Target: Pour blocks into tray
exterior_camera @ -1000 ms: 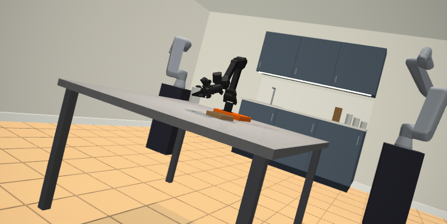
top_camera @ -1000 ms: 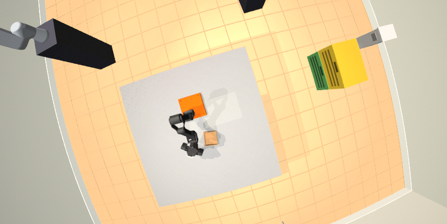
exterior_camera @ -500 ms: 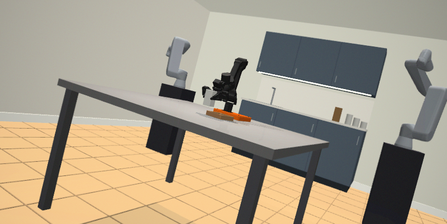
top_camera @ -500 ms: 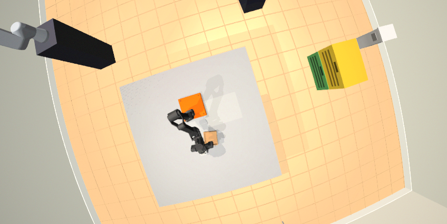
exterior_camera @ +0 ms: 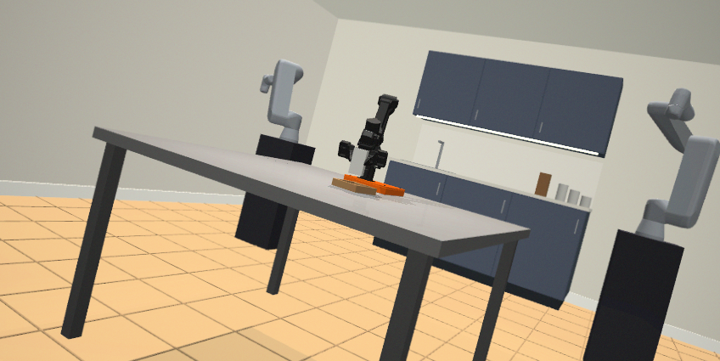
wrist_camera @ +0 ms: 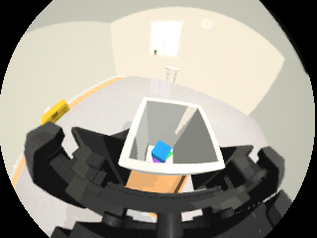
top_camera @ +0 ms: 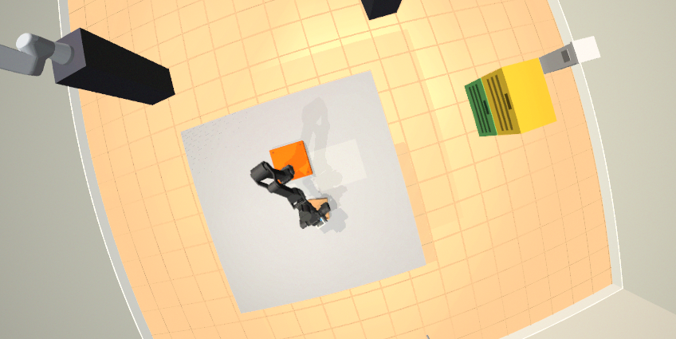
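The gripper [top_camera: 316, 217] [exterior_camera: 359, 156] [wrist_camera: 170, 160] is clamped on the cup [top_camera: 321, 223] [exterior_camera: 357, 160] [wrist_camera: 170, 169], 1 finger at each side. The cup is white, square-mouthed and roughly upright, its open end up. Inside, low down, are 1 blue block [wrist_camera: 161, 151], 1 green block [wrist_camera: 169, 155] and 1 purple block [wrist_camera: 157, 161]; the last 2 show only as slivers behind the blue one.

Below is the tray [top_camera: 318, 201] [exterior_camera: 353, 186] [wrist_camera: 156, 181], light brown and flat on the table [top_camera: 284, 264] [exterior_camera: 252, 170] [wrist_camera: 238, 119]. The cup is raised clear of the tabletop; from the top, the gripper and cup cover part of the tray.

Behind the tray in the exterior view, the black arm [top_camera: 284, 191] [exterior_camera: 386, 109] stands on an orange plate [top_camera: 296, 150] [exterior_camera: 394, 189].

Past the table stand 2 grey arms [exterior_camera: 283, 92] [exterior_camera: 694, 180], each on a black pedestal. Farther off, 3 blue wall cupboards [exterior_camera: 514, 99] hang above a counter [exterior_camera: 485, 186] with a tap [exterior_camera: 439, 155] and 3 pale canisters [exterior_camera: 562, 192].
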`<state>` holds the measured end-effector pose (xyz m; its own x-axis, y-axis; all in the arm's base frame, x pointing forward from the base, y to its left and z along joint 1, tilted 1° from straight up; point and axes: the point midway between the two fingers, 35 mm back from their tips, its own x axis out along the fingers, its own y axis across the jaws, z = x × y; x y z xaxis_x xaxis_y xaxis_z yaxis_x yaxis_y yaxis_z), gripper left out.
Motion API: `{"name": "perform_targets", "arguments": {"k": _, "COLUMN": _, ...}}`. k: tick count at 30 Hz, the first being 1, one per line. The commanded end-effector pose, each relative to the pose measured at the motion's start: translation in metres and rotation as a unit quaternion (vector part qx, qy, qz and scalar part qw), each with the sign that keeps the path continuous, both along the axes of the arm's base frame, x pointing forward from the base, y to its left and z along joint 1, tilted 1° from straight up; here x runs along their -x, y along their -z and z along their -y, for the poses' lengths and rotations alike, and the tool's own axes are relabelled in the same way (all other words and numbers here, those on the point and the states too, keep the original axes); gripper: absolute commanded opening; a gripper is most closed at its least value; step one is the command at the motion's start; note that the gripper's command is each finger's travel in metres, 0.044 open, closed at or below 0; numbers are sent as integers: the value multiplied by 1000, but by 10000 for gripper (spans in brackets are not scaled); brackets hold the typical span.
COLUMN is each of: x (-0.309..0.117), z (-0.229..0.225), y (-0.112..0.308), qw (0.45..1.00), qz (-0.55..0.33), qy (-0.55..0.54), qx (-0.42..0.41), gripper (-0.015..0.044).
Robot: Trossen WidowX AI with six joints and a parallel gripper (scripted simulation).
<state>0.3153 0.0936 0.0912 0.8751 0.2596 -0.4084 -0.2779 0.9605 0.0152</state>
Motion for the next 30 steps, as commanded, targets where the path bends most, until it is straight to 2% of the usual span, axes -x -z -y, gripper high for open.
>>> {"name": "perform_targets", "arguments": {"k": 1, "x": 1, "z": -3, "y": -4, "qw": 1000, "qz": 0, "qy": 2, "qx": -23, "gripper": 0}}
{"name": "perform_targets", "arguments": {"k": 15, "x": 0, "z": -4, "y": -2, "qw": 985, "qz": -41, "qy": 63, "qx": -156, "gripper": 0}}
{"name": "perform_targets", "arguments": {"k": 30, "x": -1, "z": -4, "y": -1, "qw": 943, "qz": -83, "qy": 127, "qx": -295, "gripper": 0}}
